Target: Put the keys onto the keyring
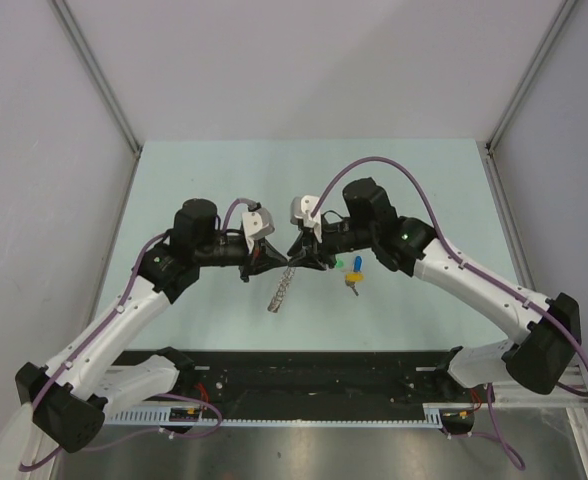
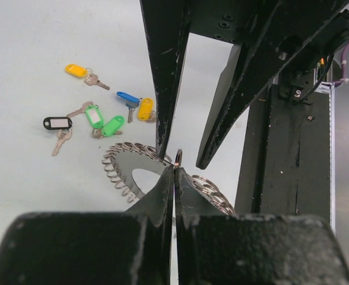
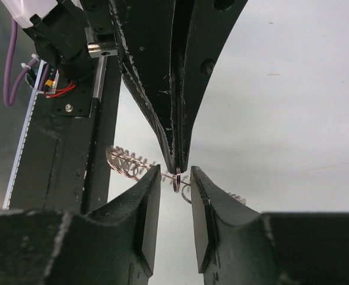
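The keyring (image 1: 281, 289) is a large silver ring with a coiled rim. It hangs from my left gripper (image 1: 279, 259), which is shut on one small loop of that rim (image 2: 178, 157). The rim also shows in the left wrist view (image 2: 120, 167) and the right wrist view (image 3: 125, 161). My right gripper (image 1: 300, 254) is open, its fingers (image 3: 148, 196) either side of the pinched loop (image 3: 177, 177) without touching it. The keys (image 1: 352, 275) lie loose on the table: orange (image 2: 76, 70), blue (image 2: 127, 97), yellow (image 2: 145, 108), two green (image 2: 94, 116) and black (image 2: 57, 123). In the top view they sit just right of the grippers.
The pale green table (image 1: 224, 180) has grey walls on three sides. A black rail with both arm bases (image 1: 304, 372) runs along the near edge. The rail and the floor beyond it fill the right of the left wrist view.
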`<action>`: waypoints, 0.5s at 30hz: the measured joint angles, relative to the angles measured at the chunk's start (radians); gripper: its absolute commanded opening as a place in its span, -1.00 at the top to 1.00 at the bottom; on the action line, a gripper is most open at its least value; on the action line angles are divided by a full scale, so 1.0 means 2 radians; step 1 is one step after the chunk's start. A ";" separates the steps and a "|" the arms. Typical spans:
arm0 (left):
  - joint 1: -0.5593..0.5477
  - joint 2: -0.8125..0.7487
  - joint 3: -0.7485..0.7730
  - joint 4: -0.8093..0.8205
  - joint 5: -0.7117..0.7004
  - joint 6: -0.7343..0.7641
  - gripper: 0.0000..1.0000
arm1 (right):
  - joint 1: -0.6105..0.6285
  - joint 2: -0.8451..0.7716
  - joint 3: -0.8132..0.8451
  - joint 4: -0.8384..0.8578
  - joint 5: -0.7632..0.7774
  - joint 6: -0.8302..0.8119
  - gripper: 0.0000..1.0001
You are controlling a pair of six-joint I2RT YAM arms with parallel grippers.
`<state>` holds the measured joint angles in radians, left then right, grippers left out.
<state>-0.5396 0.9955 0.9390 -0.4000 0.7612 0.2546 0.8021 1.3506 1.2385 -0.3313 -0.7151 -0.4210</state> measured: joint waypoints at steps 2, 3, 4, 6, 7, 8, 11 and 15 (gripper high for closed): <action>0.000 0.000 0.000 0.000 0.000 0.000 1.00 | 0.002 0.002 0.001 0.000 0.002 -0.001 0.42; 0.000 0.000 0.000 0.000 0.000 0.000 1.00 | 0.003 0.004 0.001 -0.001 0.002 -0.001 0.42; -0.001 0.000 0.000 0.000 0.000 0.000 1.00 | 0.003 0.006 0.001 -0.001 0.003 -0.001 0.43; -0.001 0.000 0.000 0.000 0.000 0.000 0.99 | 0.004 0.009 0.001 -0.002 0.005 -0.001 0.45; -0.001 0.000 0.000 0.000 0.000 0.000 1.00 | 0.004 0.010 0.001 -0.004 0.006 -0.001 0.46; -0.001 0.000 0.000 0.000 0.000 0.000 0.99 | 0.004 0.010 0.001 -0.005 0.008 -0.001 0.48; -0.001 0.000 0.000 0.000 -0.001 0.000 1.00 | 0.004 0.011 0.001 -0.007 0.012 -0.002 0.54; -0.001 0.000 0.000 0.000 -0.006 0.000 0.99 | 0.004 0.011 0.001 -0.010 0.016 -0.003 0.74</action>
<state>-0.5411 0.9955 0.9390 -0.4000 0.7502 0.2546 0.8108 1.3727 1.2404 -0.3515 -0.6823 -0.4263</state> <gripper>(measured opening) 0.004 0.191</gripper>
